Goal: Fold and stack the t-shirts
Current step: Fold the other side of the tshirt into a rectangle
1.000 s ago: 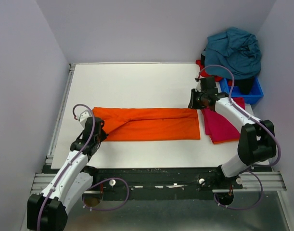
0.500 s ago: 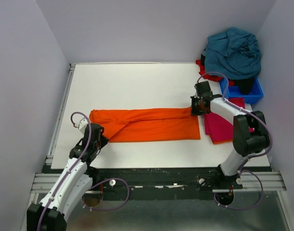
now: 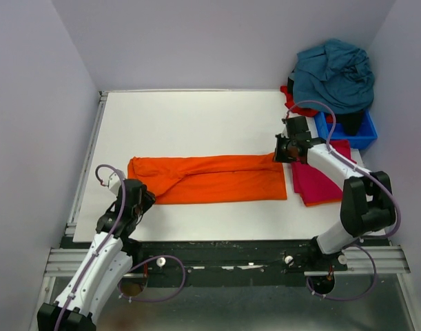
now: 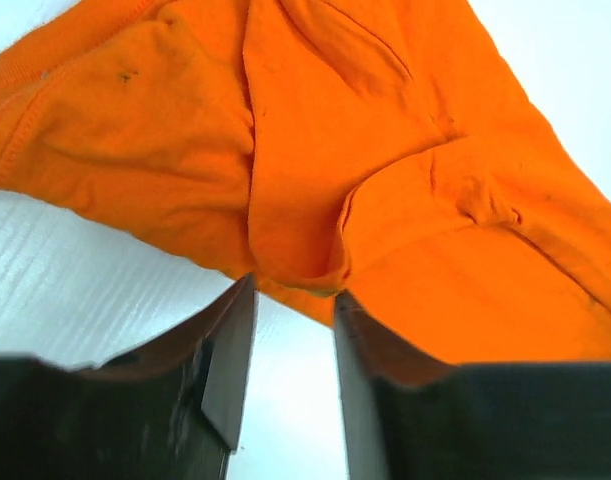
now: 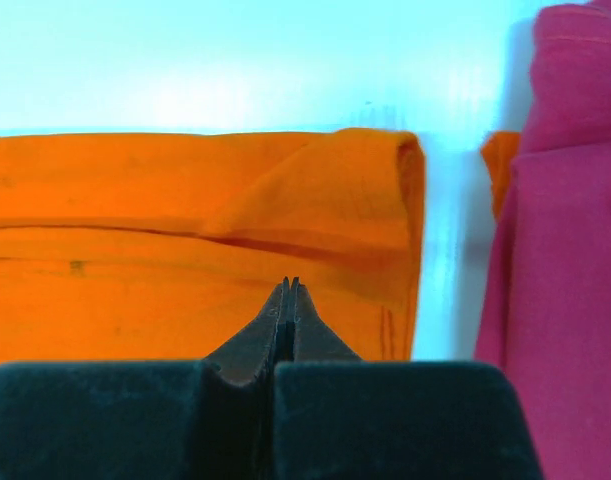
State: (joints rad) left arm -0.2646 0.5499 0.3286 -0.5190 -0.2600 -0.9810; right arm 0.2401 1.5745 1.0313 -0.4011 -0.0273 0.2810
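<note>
Left arm (image 3: 103, 248) lay stretched low from the bottom-left corner, forearm angled up and right, wrist just short of the cloth on the white table (image 3: 196, 117). Right arm (image 3: 334, 165) was folded hard at the elbow by the lower right, forearm reaching up and left across the far end of the same cloth. The left gripper (image 4: 293, 292) had let go: its jaws stood apart with bare table between them, and the shirt's bunched edge sat just beyond the tips. The right gripper (image 5: 288, 285) was clenched, fingers pressed flat together, tips low over the orange fabric near its right-hand fold; whether any cloth was pinched I couldn't tell.

The orange t-shirt (image 3: 210, 179) was the big one, a long horizontal band across mid-frame, folded lengthwise, with a diagonal crease toward its left end and a rumpled hem there. At upper right, the teal-blue t-shirt (image 3: 334, 72) was heaped in a loose mound over the blue bin (image 3: 358, 134). The magenta-red t-shirt (image 3: 317, 183) lay folded flat just right of the orange band, a thin strip of table between them. A scrap of the red t-shirt (image 3: 293, 96) peeked from under the teal heap.
</note>
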